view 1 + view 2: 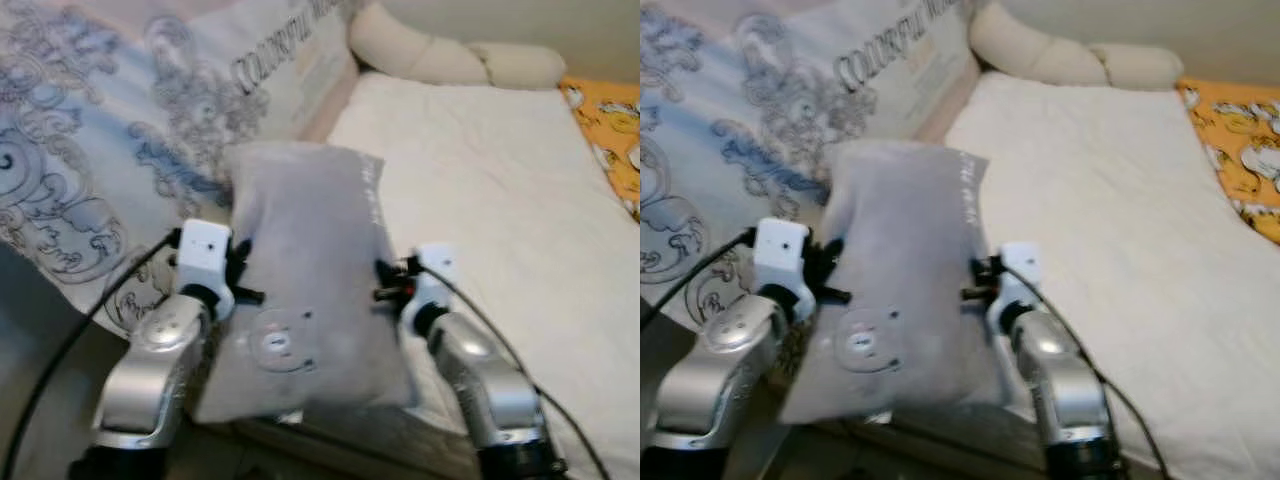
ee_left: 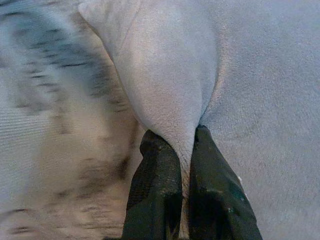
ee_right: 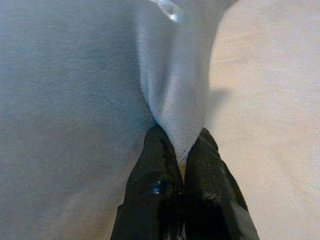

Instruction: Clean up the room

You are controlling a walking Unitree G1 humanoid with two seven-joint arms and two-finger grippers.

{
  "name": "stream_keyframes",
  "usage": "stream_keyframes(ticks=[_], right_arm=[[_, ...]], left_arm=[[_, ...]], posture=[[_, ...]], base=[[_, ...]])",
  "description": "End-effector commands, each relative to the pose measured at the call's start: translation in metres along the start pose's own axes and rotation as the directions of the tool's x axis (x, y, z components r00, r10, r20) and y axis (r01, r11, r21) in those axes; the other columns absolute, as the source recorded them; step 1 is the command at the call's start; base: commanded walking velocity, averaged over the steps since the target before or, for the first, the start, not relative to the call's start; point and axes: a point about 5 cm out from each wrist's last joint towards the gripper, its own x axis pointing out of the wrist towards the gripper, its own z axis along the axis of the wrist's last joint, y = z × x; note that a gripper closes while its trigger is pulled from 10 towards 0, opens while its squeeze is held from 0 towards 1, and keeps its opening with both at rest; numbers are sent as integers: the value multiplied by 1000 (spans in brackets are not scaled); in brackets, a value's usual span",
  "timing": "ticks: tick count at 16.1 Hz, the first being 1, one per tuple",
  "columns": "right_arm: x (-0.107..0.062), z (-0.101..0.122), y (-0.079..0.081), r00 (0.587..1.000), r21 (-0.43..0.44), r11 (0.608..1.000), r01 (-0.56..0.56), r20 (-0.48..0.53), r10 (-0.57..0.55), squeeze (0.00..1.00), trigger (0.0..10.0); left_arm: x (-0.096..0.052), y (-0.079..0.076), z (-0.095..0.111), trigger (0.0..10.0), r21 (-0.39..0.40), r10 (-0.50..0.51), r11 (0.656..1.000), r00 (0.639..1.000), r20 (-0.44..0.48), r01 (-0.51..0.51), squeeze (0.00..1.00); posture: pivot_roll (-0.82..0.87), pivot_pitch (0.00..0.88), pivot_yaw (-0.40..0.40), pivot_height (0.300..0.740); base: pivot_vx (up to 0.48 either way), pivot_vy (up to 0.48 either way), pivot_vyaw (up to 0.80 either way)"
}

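Two tools, left tool [image 2: 184,150] and right tool [image 3: 181,150], pinch grey pillow [image 1: 305,270] above white mattress [image 1: 500,190]

Pillow [image 1: 305,270] between both hands, over the bed [image 1: 480,190] edge.

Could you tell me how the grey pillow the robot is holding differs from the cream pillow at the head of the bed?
The grey pillow is flat and rectangular; the cream pillow is plump and lumpy. The grey one is pinched between the left gripper and right gripper over the bed's edge; the cream one lies untouched against the wall. Both look soft.
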Motion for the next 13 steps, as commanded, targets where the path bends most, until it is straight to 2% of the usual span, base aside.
stream_keyframes(ticks=[1, 4, 8, 10, 12, 13], right_arm=[[0, 6, 1, 1000, -11, 1000, -8, 27, 8, 0, 10000], [-3, 6, -2, 999, 7, 1000, 2, 33, -3, 0, 10000], [-4, 13, -2, 998, 19, 1000, 14, 59, -15, 0, 10000], [-2, 14, -7, 997, 23, 999, 41, 68, -42, 0, 10000], [2, 16, -12, 995, 19, 998, 66, 75, -67, 0, 10000], [5, 17, -15, 992, 18, 996, 86, 88, -87, 424, 10000]], left_arm=[[0, 7, 10, 10000, 13, 34, 999, 999, 42, -34, 0], [4, 8, 13, 10000, 31, 28, 999, 999, 44, -30, 0], [13, -1, 17, 10000, 27, -38, 999, 998, 57, 37, 0], [26, -4, 22, 10000, 94, -90, 992, 994, 59, 85, 0], [43, 0, 30, 10000, 108, -90, 991, 994, 64, 82, 0], [52, -1, 36, 10000, 141, -115, 984, 991, 69, 104, 0]], posture=[[51, 0, 13, 740], [39, 0, 24, 740], [14, 0, 44, 740], [8, 0, 56, 740], [0, 0, 61, 740], [-3, 0, 64, 740]], base=[[296, 0, 0], [271, 0, 0], [0, 0, 0], [0, 0, 0], [0, 0, 0], [0, 0, 0]])
